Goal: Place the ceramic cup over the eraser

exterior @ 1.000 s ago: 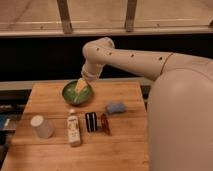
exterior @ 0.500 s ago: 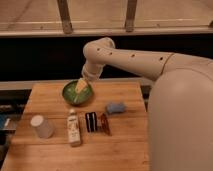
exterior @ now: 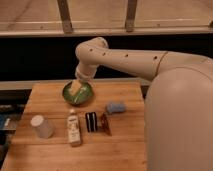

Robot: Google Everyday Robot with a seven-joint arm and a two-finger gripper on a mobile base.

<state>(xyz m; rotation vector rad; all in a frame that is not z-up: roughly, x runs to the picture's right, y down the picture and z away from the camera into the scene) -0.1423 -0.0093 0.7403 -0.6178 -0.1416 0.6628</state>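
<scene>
The ceramic cup [exterior: 42, 126] is off-white and stands at the left of the wooden table [exterior: 55, 155]. The eraser [exterior: 91, 121] is a small black striped block near the table's middle, right of a white bottle. My gripper [exterior: 76, 87] hangs from the white arm over a green bowl at the table's back, well away from both the cup and the eraser.
A green bowl [exterior: 78, 94] sits at the back centre. A white labelled bottle [exterior: 74, 129] stands between cup and eraser. A reddish-brown narrow item [exterior: 105, 123] lies beside the eraser, and a light blue pad [exterior: 115, 107] lies to its right. My white body fills the right side.
</scene>
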